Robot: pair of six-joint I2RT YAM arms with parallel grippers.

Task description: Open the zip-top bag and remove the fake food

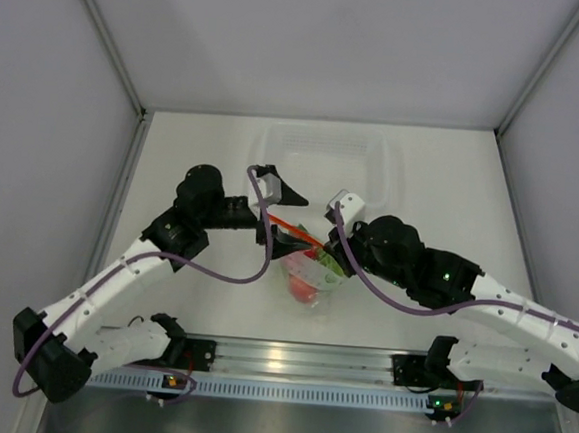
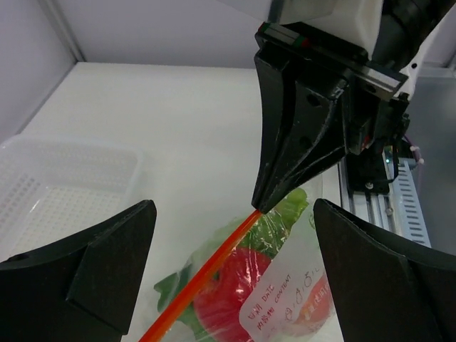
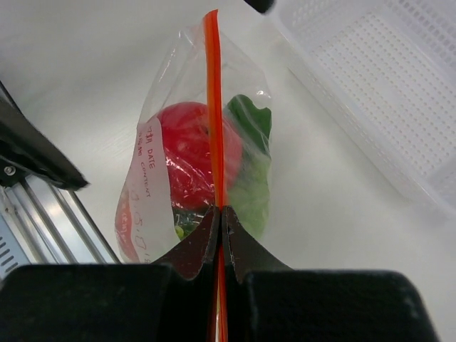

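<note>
At the table's middle, toward 6 o'clock from the rigid clear perforated tray (image 1: 375, 148), is the small clear crinkly zip-top bag (image 1: 310, 273), with a red ball-like plastic tomato (image 3: 187, 142) and green leafy plastic lettuce (image 3: 251, 178) inside. The right gripper (image 3: 219, 211) is pressed together on the bag's orange-red zip strip (image 3: 212, 85) at its 4 o'clock end. The left gripper (image 2: 234, 214) is spread wide astride the strip toward 10 o'clock, gripping nothing. The bag looks light, limp and slick. Its film would likely slip or stretch, so the stiffer strip lips are the better hold, each taken separately to part the seal.
</note>
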